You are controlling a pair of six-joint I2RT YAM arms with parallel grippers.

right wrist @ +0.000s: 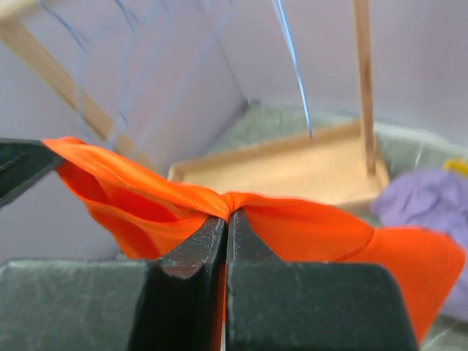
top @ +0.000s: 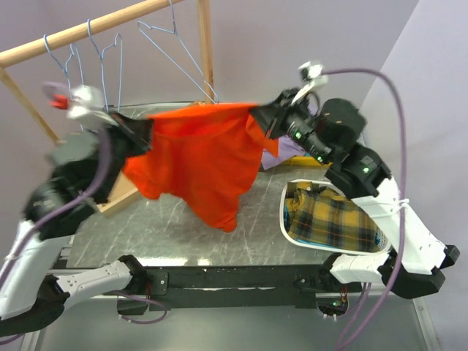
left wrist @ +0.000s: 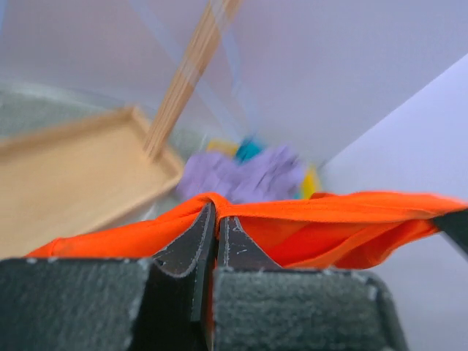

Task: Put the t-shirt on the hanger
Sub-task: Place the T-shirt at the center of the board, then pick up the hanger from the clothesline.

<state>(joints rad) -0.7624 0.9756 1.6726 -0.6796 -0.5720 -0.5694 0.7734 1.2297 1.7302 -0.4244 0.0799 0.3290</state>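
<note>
Pale lilac walls [top: 292, 36]; grey marbled tabletop [top: 161, 234]; wooden rack [top: 80, 33] (upright post, slanted rail) at back.

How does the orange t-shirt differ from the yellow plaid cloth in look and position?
The t-shirt is plain orange; the plaid cloth is yellow with dark checks. The t-shirt hangs in the air, held between the left gripper and the right gripper; the plaid cloth lies crumpled in the white basket, with no gripper on it. Both are soft fabric.
</note>
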